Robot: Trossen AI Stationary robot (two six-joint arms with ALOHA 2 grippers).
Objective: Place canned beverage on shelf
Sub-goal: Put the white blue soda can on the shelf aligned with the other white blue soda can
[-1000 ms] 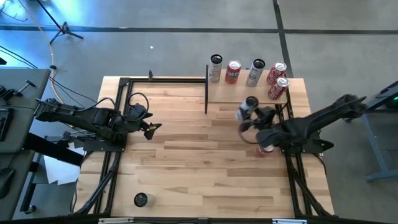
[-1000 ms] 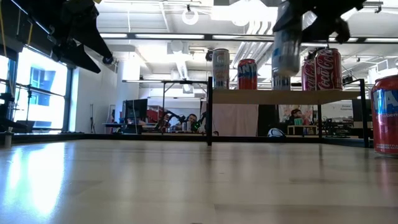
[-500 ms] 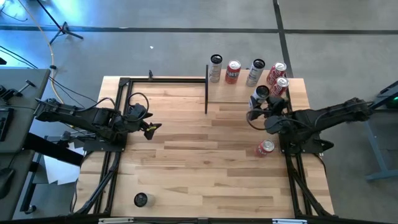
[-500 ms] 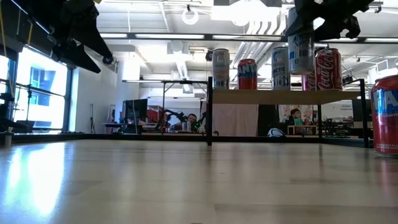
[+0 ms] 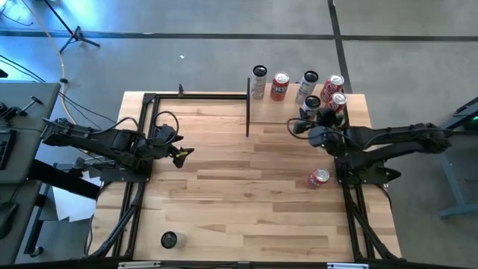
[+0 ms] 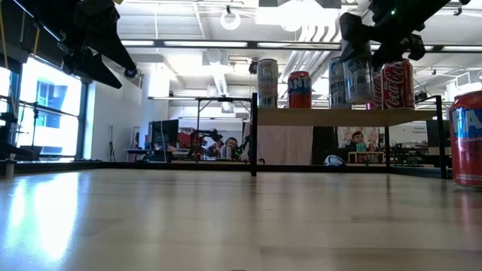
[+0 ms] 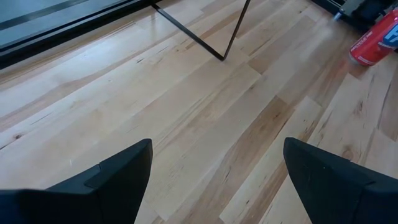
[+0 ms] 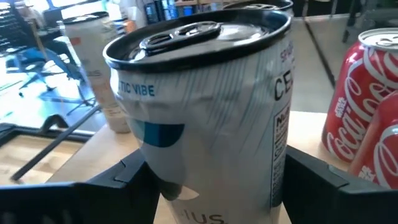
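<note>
My right gripper (image 5: 317, 118) is shut on a white and silver can (image 5: 312, 104) over the right part of the shelf (image 5: 276, 112), a pale board on thin black uprights at the table's far right. In the low view the can (image 6: 360, 75) hangs upright just above the board (image 6: 301, 117), just left of two red cans (image 5: 336, 96). Three more cans (image 5: 278, 86) stand along the shelf's far edge. My left gripper (image 5: 184, 153) is open and empty above the table's left part. My right gripper pinches the can's side wall (image 8: 168, 193) between its two fingers, one on each side, below the can's top. The fingers come level from the table's right side. The can stands upright in the hold; I cannot tell whether its bottom touches the board.
A red can (image 5: 319, 178) is on the tabletop near the right edge, under my right arm; it also shows in the low view (image 6: 467, 139). A dark-topped can (image 5: 169, 240) stands near the front left corner. A black frame (image 5: 194, 96) runs along the far edge.
My right gripper has carried the white can from over the tabletop toward the far edge, onto the shelf's right part, beside the red cans. The can has stayed upright and held.
</note>
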